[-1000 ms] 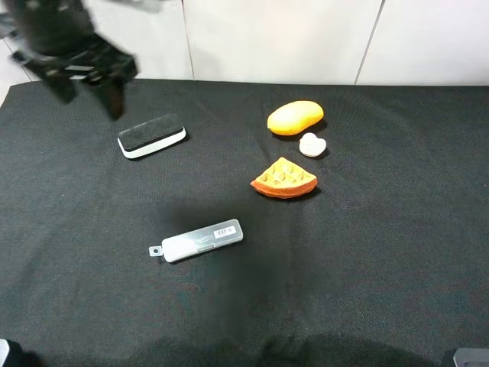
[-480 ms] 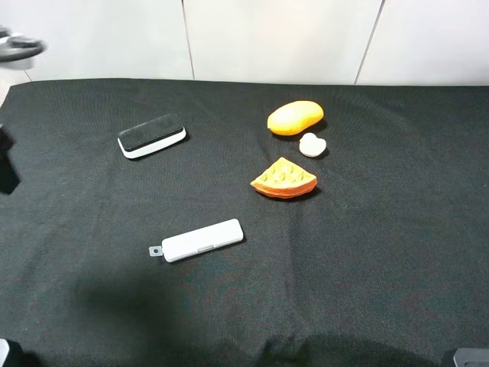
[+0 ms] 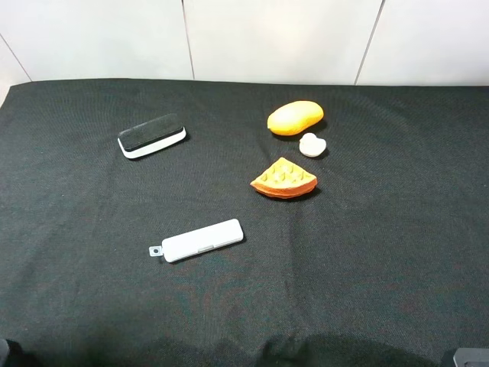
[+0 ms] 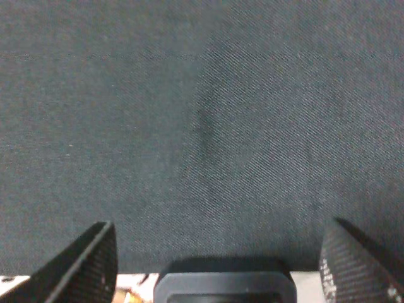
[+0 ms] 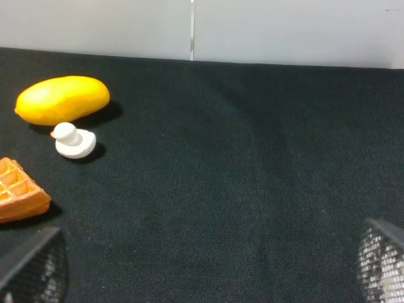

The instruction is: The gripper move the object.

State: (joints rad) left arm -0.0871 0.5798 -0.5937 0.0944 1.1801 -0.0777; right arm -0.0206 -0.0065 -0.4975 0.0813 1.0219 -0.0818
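The desk (image 3: 367, 260), draped in black cloth, filled nearly the whole high view, with a pale panelled wall along the top edge. No arm showed over the cloth there.

The left hand (image 4: 221, 278) appeared only in its own wrist view: two dark fingers (image 4: 88, 265) stood wide apart at the lower corners of the frame, spread over bare cloth with nothing between them. The right hand (image 5: 202, 278) was likewise spread, its mesh-faced fingers (image 5: 35, 265) at the lower corners of its frame, empty and well apart from the items.

In the high view, a flat white case (image 3: 200, 240) lay left of centre, low in the frame. An eraser (image 3: 152, 135), black on top with a white base, sat at upper left. A mango (image 3: 295, 117) lay at upper right of centre, and a waffle wedge (image 3: 284, 179) sat below it, near mid-frame.

The object (image 3: 312, 144), small and cream-white, rested on the cloth just below and right of the mango, between it and the waffle, apart from both.
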